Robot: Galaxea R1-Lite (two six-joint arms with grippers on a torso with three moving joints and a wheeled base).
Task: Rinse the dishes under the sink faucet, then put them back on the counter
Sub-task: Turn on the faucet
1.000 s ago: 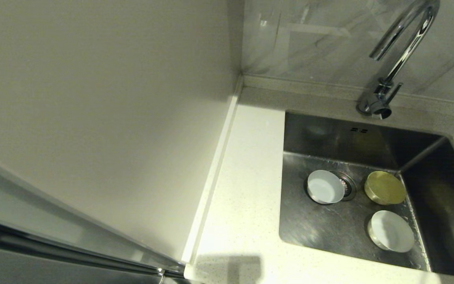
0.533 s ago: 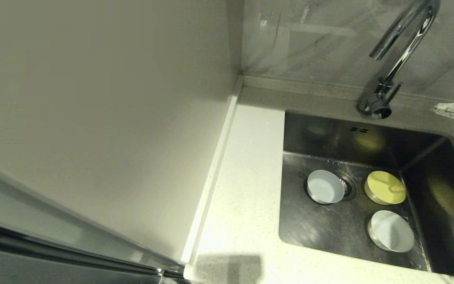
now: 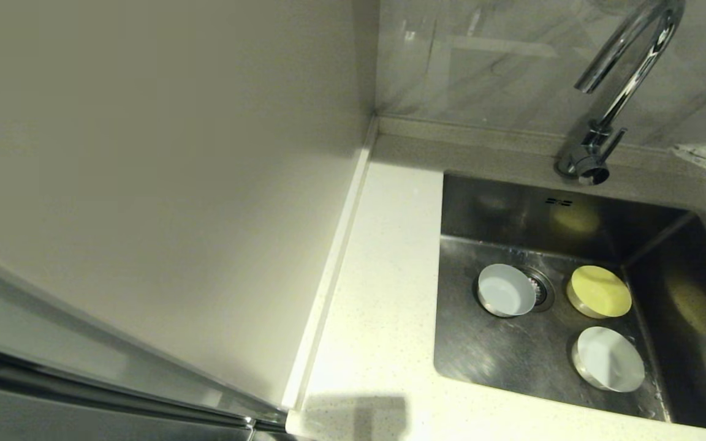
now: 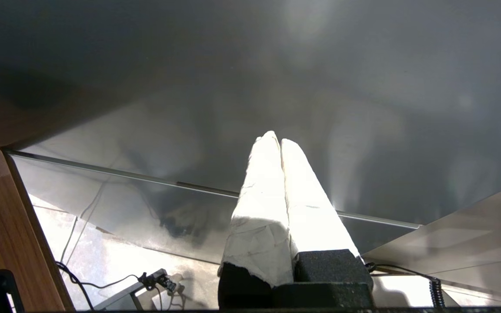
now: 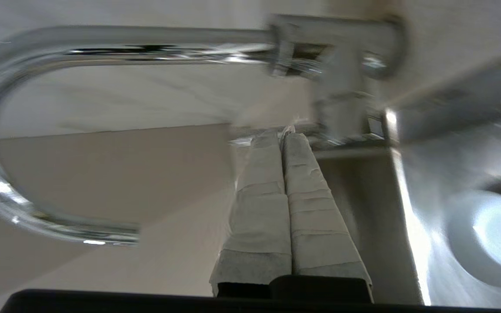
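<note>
Looked down on a kitchen corner: plain pale wall to the left, veined backsplash behind, white speckled table (image 3: 383, 294) alongside the sink (image 3: 500, 361). Found all three dishes down in the basin rather than on the table: pale bluish-white bowl (image 3: 505, 290) partly over the drain strainer (image 3: 542, 288), yellow bowl (image 3: 600, 291) near the far right corner, white bowl (image 3: 609, 358) nearer. Judged them left there to be rinsed under the faucet (image 3: 619, 92), though saw no water running. Caught the right tool (image 5: 282, 135) pressed fully closed, gripping nothing, tips close to the faucet's base — probably lined up to nudge the side lever, not to take a bowl. Saw the left tool (image 4: 275, 138) likewise closed and empty, parked away from the sink, facing a dark glossy panel.
</note>
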